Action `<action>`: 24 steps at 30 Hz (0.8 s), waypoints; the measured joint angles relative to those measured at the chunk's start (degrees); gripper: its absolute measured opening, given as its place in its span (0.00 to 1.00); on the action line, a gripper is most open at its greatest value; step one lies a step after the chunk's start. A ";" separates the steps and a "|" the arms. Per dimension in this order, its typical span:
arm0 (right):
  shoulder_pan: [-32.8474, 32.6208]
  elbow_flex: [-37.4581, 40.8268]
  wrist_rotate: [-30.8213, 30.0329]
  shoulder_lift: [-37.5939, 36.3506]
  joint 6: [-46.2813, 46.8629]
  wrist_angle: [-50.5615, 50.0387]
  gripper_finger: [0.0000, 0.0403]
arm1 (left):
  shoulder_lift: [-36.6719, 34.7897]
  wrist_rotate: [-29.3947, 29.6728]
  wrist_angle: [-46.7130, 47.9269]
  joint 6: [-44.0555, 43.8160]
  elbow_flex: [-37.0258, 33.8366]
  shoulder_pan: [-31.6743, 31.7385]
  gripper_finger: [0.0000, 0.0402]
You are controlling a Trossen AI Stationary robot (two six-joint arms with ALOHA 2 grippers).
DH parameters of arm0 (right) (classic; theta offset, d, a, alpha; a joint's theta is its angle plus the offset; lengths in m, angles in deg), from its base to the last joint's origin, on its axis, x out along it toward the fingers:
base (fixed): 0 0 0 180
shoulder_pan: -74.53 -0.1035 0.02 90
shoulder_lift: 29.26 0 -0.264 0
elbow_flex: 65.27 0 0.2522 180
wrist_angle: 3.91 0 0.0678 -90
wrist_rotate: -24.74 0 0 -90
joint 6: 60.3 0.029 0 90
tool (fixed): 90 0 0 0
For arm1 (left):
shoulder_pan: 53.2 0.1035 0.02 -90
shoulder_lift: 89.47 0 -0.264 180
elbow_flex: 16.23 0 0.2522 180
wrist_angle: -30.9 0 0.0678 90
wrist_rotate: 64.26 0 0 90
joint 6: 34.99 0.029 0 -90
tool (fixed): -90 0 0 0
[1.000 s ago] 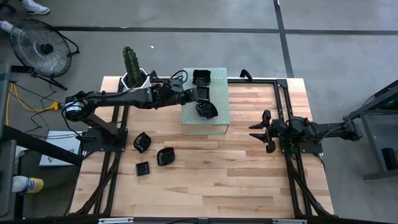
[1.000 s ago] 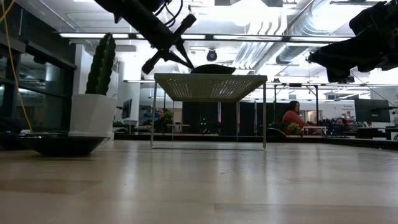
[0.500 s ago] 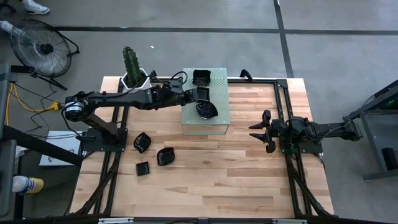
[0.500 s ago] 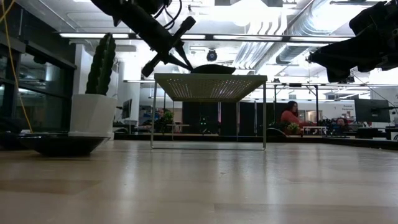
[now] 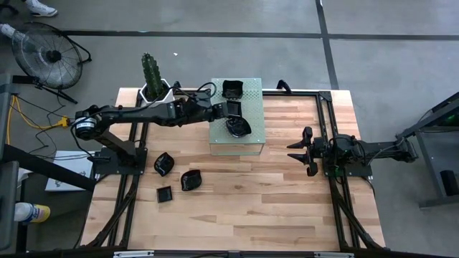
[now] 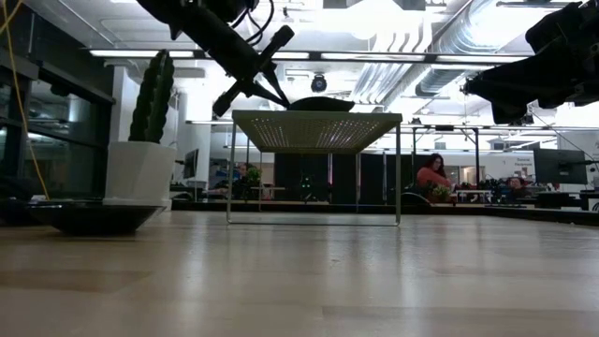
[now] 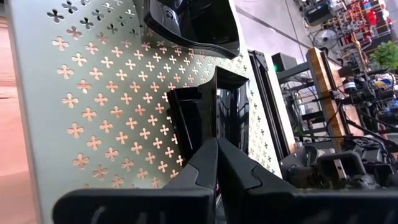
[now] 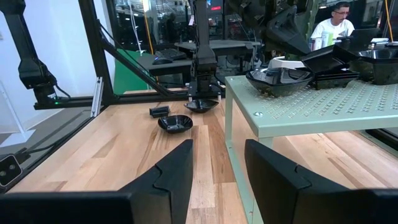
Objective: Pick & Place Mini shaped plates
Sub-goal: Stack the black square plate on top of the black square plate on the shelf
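My left gripper (image 5: 228,109) reaches over the pale green perforated block (image 5: 247,140) and is shut on a small square black plate (image 5: 234,107). In the left wrist view the gripper (image 7: 216,158) points along the block's top. A second square plate (image 5: 232,88) sits on the block's far part. A rounder one (image 5: 237,127) sits nearer its middle. Three more black plates rest flat on the table to the left (image 5: 163,163), (image 5: 191,179), (image 5: 164,193). My right gripper (image 5: 292,151) waits open, right of the block. My left gripper pinches the square plate's near rim (image 7: 216,134) between its two fingers, coming from the table's left and slanting down. The plate (image 7: 231,112) stretches away from the fingertips over the block's top. Whether it rests on the block or hangs just above it, I cannot tell.
A white hexagonal pot with a green cactus (image 5: 152,79) stands at the table's far left corner, close to my left arm. Black frame rails (image 5: 331,193) run along both sides of the table. Bare wood lies in the near middle (image 5: 251,208). People sit in the room beyond.
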 joint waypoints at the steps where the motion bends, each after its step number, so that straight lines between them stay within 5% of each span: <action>1: -0.02 0.00 -0.02 0.00 0.00 0.00 0.35 | 0.00 0.00 0.02 0.01 0.00 0.00 0.00; 16: 0.00 -0.02 0.00 0.00 0.00 -0.02 0.35 | 0.02 -0.53 -0.01 0.47 0.00 0.00 0.23; 24: 0.00 0.00 0.00 0.00 0.00 0.00 0.35 | -0.60 0.29 0.09 7.41 -0.07 0.00 0.27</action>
